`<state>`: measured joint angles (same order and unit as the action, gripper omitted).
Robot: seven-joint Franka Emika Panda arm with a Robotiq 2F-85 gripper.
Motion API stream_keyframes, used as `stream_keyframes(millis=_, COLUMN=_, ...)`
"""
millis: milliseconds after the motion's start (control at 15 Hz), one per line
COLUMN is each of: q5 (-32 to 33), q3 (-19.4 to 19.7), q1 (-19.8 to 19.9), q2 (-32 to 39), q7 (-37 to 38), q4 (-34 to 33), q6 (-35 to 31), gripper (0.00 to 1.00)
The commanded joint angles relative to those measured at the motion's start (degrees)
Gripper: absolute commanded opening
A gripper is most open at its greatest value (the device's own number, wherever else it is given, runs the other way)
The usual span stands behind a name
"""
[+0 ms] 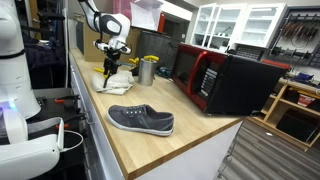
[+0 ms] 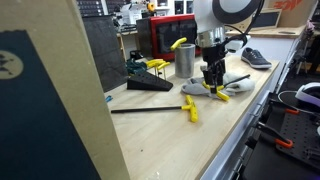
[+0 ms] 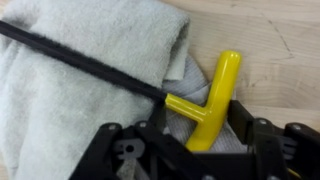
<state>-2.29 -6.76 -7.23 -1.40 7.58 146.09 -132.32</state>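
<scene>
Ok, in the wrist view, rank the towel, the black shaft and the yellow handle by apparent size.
1. towel, fills much of the frame.
2. yellow handle and black shaft: handle thicker, shaft longer but thin; too close to rank.

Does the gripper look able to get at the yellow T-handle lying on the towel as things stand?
Probably yes. The gripper sits right over the T-handle, jaws open either side of its yellow bar. Nothing covers it; it lies on top of the towel.
</scene>
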Motion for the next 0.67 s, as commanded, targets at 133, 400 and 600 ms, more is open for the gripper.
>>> stream_keyframes(millis=133, q5=1.8, q3=-0.9, q1=-0.4, q2=-0.6, q7=3.8, q4=-0.5, q6=-0.3, gripper=0.23)
stream_keyframes(millis=400, q5=6.2, q3=-2.0, q1=-0.9, q2=-1.2, q7=7.4, q4=-0.1, q6=0.2, gripper=0.4)
stream_keyframes(millis=600, q5=10.1, q3=-2.1, q1=-0.7, q2=-1.5, q7=10.2, q4=0.0, q6=0.7, gripper=0.46)
